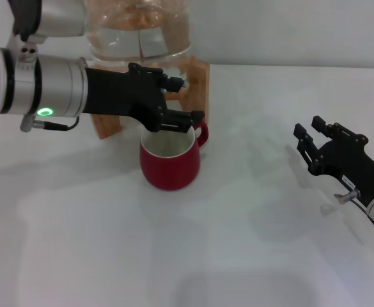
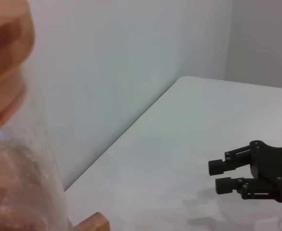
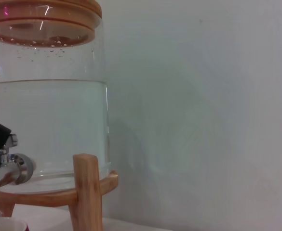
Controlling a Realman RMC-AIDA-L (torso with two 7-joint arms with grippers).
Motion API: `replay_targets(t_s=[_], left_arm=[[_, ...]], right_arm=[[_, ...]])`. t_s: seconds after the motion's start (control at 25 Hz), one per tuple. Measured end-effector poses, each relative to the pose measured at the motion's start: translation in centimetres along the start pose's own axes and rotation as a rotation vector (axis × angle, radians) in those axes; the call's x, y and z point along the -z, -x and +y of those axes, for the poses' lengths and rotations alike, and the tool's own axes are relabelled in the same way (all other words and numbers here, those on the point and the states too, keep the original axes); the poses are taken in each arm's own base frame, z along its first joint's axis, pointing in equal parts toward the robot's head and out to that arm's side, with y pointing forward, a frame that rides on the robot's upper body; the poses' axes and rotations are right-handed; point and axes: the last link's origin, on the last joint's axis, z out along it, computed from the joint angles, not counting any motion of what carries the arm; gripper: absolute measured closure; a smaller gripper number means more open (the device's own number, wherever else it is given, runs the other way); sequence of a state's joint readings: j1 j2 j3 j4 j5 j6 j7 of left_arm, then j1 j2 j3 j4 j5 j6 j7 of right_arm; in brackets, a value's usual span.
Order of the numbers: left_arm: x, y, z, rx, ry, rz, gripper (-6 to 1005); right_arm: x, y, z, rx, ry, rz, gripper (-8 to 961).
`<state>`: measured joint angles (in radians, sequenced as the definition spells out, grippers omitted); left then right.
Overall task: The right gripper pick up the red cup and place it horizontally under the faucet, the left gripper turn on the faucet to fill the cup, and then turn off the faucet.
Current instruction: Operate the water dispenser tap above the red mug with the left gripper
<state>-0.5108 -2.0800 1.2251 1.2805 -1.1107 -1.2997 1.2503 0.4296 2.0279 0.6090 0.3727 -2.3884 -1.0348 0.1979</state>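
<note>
The dispenser (image 1: pixel 139 29) stands at the back, left of centre, the red cup (image 1: pixel 170 160) upright beneath its faucet (image 3: pixel 6 166). Keep the left gripper (image 1: pixel 174 102), fingers around the lever, turning gently. The right gripper (image 1: pixel 314 144) rests released, near right.

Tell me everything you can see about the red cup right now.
The red cup is a rounded, glossy mug, ceramic by its look, off-white inside, with a red loop handle facing the robot's right. It stands upright on the white table, before the dispenser's wooden stand. The left claw reaches over its rim. Whether it holds water cannot be told.
</note>
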Motion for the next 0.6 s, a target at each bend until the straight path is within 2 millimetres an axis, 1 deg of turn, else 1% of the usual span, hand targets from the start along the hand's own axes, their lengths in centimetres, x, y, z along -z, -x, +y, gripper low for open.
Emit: replay_targets(t_s=[0.24,0.6], left_arm=[[-0.68,-0.49,-0.04,-0.008,0.019,-0.001,240],[-0.80,-0.75,-0.01,-0.012,0.022,0.001,240]], right_arm=[[0.00,0.02,0.00,0.000,0.000,-0.002,590],[0.01,0.06,-0.04,-0.001,-0.002,-0.005,590]])
